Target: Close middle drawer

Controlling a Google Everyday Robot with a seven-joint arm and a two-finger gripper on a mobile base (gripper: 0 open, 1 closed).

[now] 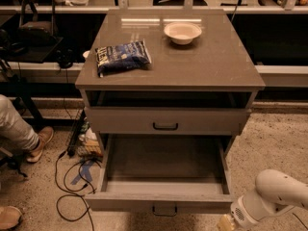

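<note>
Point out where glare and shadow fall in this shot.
Camera view: glare streaks the cabinet top behind the bowl; the open middle drawer is shadowed inside; the tool sits at the bottom edge, right of the drawer front.

Gripper (pixel 226 224) low right, beside middle drawer (pixel 163 202) front — mostly cut off by bottom edge; arm (pixel 275 195) cropped too.

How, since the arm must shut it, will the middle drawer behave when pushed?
The drawer looks empty, so probably light. Likely stiff wood. Its wide front may skew if pushed off-centre; the pincer sits by its right corner.
</note>
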